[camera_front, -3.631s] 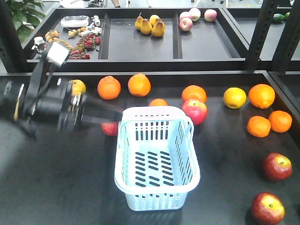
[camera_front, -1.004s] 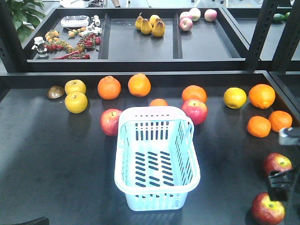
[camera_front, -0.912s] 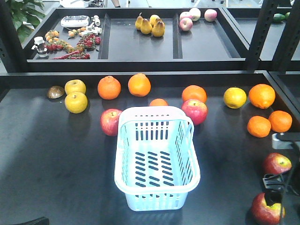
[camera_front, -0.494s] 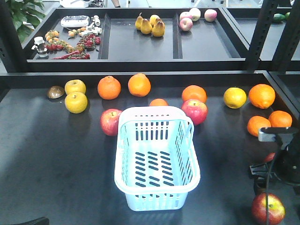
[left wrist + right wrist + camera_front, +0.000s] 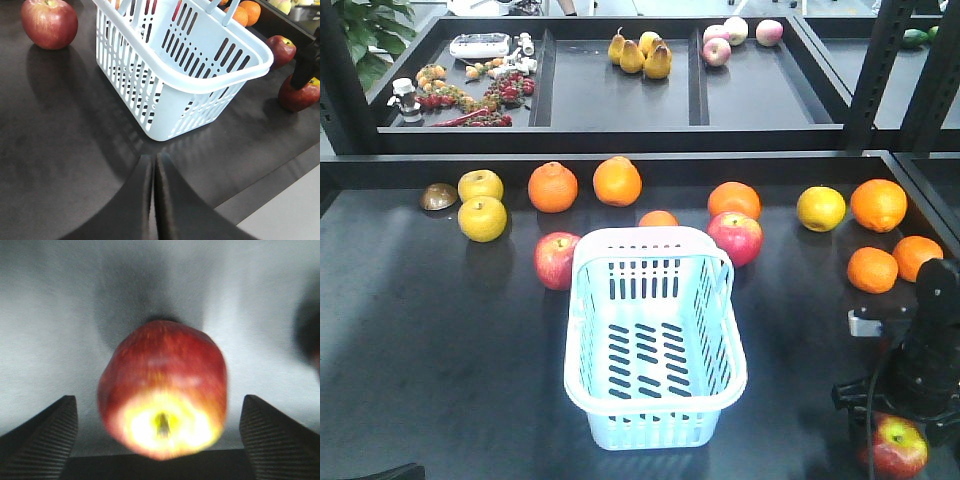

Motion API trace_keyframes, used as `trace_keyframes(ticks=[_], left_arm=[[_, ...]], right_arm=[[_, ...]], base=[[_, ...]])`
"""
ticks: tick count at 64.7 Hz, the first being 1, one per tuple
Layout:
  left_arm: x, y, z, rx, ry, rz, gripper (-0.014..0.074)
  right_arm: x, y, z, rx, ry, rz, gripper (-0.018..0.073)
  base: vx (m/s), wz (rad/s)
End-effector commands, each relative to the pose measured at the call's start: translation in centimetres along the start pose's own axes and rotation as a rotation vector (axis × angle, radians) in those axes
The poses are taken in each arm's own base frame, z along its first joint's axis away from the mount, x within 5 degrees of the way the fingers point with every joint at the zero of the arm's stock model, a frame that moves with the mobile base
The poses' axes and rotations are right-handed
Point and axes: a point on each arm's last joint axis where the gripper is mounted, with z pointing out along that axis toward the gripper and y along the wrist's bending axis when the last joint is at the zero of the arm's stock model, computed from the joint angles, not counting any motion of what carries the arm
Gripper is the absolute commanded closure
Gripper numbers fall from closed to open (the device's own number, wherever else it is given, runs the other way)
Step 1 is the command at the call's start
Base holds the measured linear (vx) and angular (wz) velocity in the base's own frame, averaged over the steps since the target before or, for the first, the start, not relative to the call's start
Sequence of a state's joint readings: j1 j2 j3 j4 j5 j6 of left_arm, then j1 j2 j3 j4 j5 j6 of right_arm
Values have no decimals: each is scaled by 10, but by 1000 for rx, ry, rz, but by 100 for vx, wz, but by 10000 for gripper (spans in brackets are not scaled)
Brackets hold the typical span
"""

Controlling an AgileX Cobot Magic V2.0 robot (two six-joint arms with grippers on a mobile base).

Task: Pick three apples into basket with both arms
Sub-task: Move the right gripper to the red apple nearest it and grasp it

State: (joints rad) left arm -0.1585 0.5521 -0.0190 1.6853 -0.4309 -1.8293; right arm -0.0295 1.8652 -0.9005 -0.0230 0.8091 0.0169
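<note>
My right gripper (image 5: 157, 402) hangs over a red apple (image 5: 162, 390) on the worktop (image 5: 440, 330), well right of the basket (image 5: 650, 233), with its fingers spread wide on either side and not touching it. My left gripper (image 5: 153, 167) has its fingers pressed together. Two more apples (image 5: 557, 260) sit beside the basket

Oranges (image 5: 552, 187) and yellow fruits (image 5: 482, 218) dot the table (image 5: 440, 340).
</note>
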Motion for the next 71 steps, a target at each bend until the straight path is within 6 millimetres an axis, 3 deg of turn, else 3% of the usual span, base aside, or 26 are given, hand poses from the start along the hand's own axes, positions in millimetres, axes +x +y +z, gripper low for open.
trace_keyframes(ticks=[1, 19, 26, 38, 45, 55, 71], left_arm=[[-10, -1, -1, 0, -37, -26, 603], [-10, -1, -1, 0, -37, -26, 603], [-10, -1, -1, 0, -37, -26, 603], [-10, -1, -1, 0, -37, -26, 603], [-10, -1, -1, 0, -37, -26, 603], [-10, -1, -1, 0, -37, -26, 603], [-10, -1, -1, 0, -37, -26, 603]], right_arm=[[-7, -1, -8, 3, -44, -2, -54], [-9, -1, 7, 2, -14, -11, -1], [-9, -1, 7, 3, -14, -19, 101], [-8, -1, -5, 3, -57, -37, 358], [-6, -1, -26, 6, -128, -58, 468], [10, 0, -76, -16, -282, -45, 570], [58, 23, -157, -242, -572, -167, 565]], base=[[0, 0], [0, 0], [0, 0], [0, 0], [0, 0], [0, 0], [0, 0]])
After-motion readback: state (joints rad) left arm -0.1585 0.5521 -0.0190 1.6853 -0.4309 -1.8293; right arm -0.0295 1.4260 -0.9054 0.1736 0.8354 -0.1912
